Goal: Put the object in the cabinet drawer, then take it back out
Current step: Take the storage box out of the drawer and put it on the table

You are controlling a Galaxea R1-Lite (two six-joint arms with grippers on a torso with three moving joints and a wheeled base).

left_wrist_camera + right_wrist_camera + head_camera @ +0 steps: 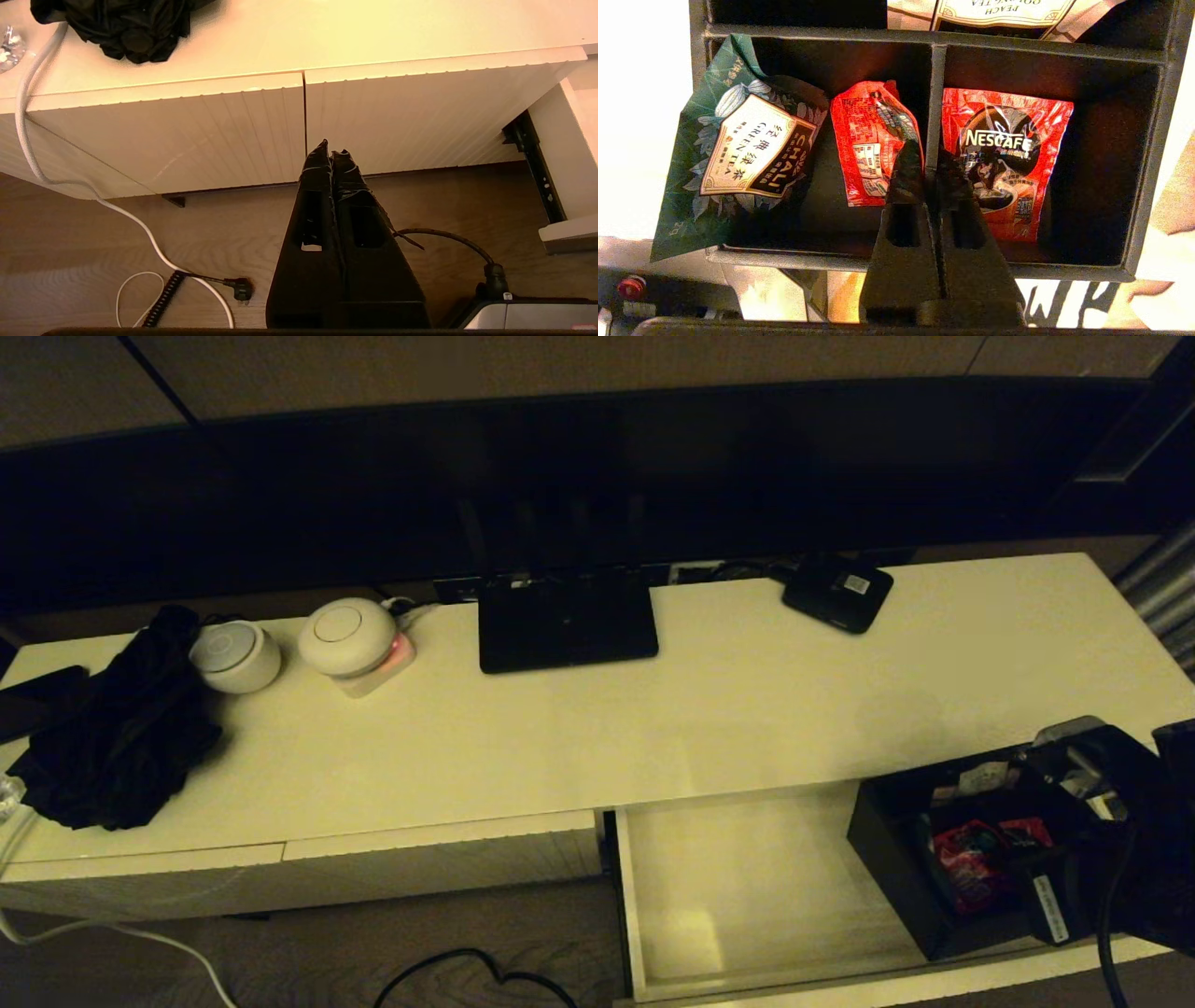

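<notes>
Head view: the cream desk (653,709) is spanning the scene, with the cabinet drawer (747,887) standing pulled open below its right part. The black box (896,859) is sitting over the drawer's right end, open face up, its long axis running left to right along the drawer's front. Red packets (1004,158) and a green tea packet (738,149) are lying in its compartments. The right gripper (929,163) is clamping its jaws on the central divider (933,93). The left gripper (332,154), jaws together, is hanging before the shorter drawer fronts (233,130).
</notes>
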